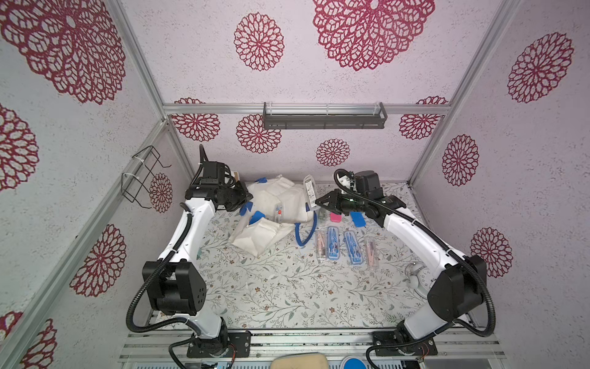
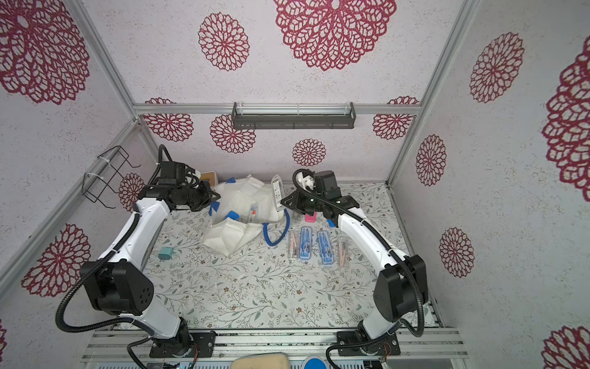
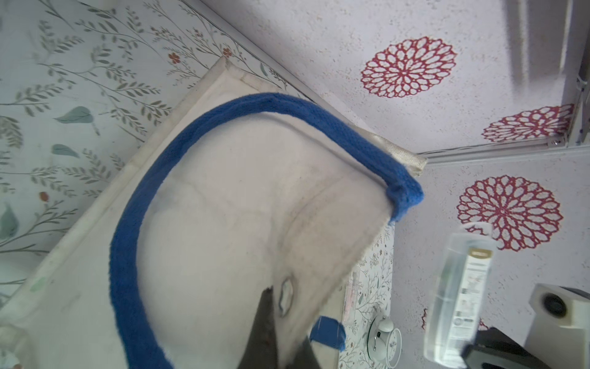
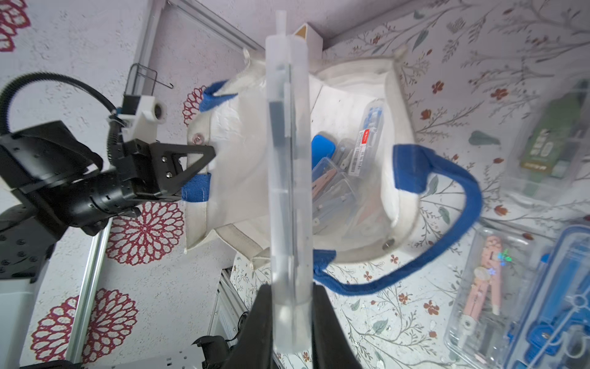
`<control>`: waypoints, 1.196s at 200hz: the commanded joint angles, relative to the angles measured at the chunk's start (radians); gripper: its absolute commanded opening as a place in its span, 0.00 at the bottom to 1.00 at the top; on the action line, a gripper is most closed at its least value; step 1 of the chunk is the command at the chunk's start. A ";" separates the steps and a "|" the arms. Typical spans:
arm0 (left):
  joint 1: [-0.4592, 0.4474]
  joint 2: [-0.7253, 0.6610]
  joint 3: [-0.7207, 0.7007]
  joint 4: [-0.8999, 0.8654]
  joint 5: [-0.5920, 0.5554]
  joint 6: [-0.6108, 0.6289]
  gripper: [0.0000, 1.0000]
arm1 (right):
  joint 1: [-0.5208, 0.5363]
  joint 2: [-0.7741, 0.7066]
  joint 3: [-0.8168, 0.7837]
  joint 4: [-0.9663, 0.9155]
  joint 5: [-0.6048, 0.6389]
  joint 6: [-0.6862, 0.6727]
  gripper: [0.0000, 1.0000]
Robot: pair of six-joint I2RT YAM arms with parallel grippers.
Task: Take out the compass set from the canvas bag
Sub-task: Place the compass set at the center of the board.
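Note:
The cream canvas bag [image 1: 271,204] [image 2: 242,204] with blue handles lies crumpled at the back of the table. Its mouth faces the right wrist view, where several cases [image 4: 338,179] show inside the canvas bag [image 4: 242,159]. My left gripper [image 1: 247,196] [image 2: 214,198] [image 3: 285,316] is shut on the bag's rim [image 3: 223,223], near a blue strap tab. My right gripper [image 1: 319,202] [image 2: 283,202] [image 4: 291,294] is shut on a clear plastic compass set case [image 1: 310,188] [image 2: 277,188] [image 4: 289,159]. It holds the case upright above the bag's right edge, clear of the opening.
Several compass cases, blue [image 1: 332,242] and pink [image 1: 370,250], lie in a row right of the bag. A pink eraser [image 1: 336,217] and a blue box [image 1: 357,219] sit behind them. An alarm clock [image 1: 419,278] stands right, a teal plug [image 2: 165,254] left, and a tan-topped box [image 2: 209,177] behind.

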 commanded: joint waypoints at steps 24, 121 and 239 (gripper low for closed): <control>0.090 -0.093 -0.007 -0.063 0.025 0.065 0.00 | -0.069 0.040 0.020 0.078 0.001 0.007 0.15; 0.147 -0.070 0.057 -0.172 0.035 0.116 0.00 | -0.055 0.455 0.080 0.311 0.096 0.305 0.15; 0.059 -0.009 0.084 -0.147 0.082 0.106 0.00 | -0.002 0.646 0.120 0.357 0.071 0.462 0.18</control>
